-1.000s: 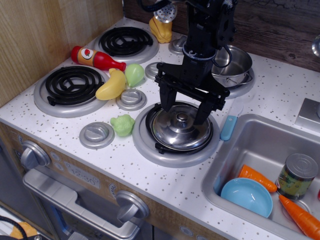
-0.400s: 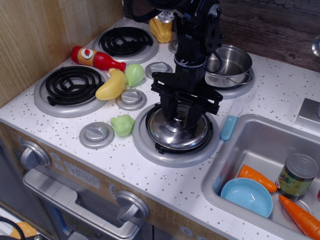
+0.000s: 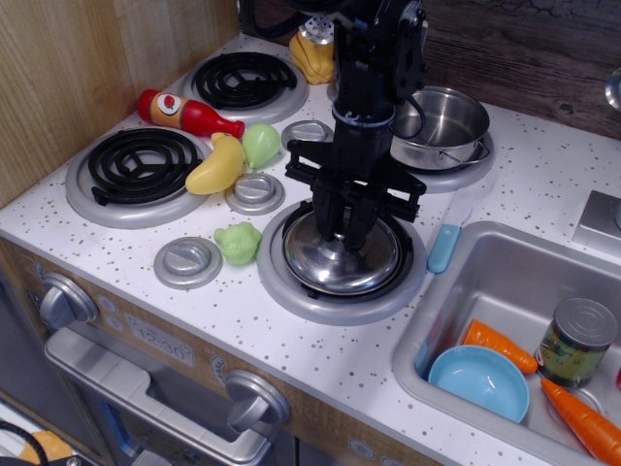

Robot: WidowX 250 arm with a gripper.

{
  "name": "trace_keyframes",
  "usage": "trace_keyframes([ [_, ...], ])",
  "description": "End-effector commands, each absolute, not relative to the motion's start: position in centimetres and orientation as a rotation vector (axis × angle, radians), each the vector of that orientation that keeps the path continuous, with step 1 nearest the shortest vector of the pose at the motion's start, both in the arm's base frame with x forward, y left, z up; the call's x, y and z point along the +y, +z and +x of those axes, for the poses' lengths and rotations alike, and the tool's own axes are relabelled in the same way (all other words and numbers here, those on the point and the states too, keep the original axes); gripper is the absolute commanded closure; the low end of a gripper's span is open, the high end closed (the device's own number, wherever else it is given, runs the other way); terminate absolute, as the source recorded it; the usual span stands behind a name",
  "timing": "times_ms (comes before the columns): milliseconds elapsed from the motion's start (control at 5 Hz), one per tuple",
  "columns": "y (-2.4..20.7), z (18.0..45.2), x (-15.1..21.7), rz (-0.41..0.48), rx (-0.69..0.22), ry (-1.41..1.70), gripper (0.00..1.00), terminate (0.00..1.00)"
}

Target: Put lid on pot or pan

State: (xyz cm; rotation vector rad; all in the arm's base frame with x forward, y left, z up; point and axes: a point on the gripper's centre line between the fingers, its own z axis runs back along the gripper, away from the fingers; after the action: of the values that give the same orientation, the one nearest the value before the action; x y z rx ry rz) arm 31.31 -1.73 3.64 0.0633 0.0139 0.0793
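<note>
My claw point(image 3: 347, 229) stands directly over the centre of the lid point(image 3: 338, 258), fingers drawn together around the spot where the knob sits; the knob is hidden, so I cannot tell whether it is gripped. The lid lies flat on the front right burner point(image 3: 342, 287). The pot point(image 3: 441, 126) sits uncovered on the burner behind, well apart

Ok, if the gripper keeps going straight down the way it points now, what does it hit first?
The lid, at its centre. The gripper points down with its fingers closed in around where the knob sits, so it looks to be at or on the lid already; contact can't be confirmed from this view.
</note>
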Motion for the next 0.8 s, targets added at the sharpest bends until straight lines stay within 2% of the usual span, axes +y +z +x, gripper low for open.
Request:
trace_keyframes([
  [0,8.5,34.3,-1.3,0.086,-0.161,0.136,1.00,0.00],
  [200,10.7,36.6,-0.9,0.133,-0.223,0.148,1.00,0.00],
  [600,12.4,40.5,-0.4,0.117,-0.328,0.108,1.00,0.00],
])
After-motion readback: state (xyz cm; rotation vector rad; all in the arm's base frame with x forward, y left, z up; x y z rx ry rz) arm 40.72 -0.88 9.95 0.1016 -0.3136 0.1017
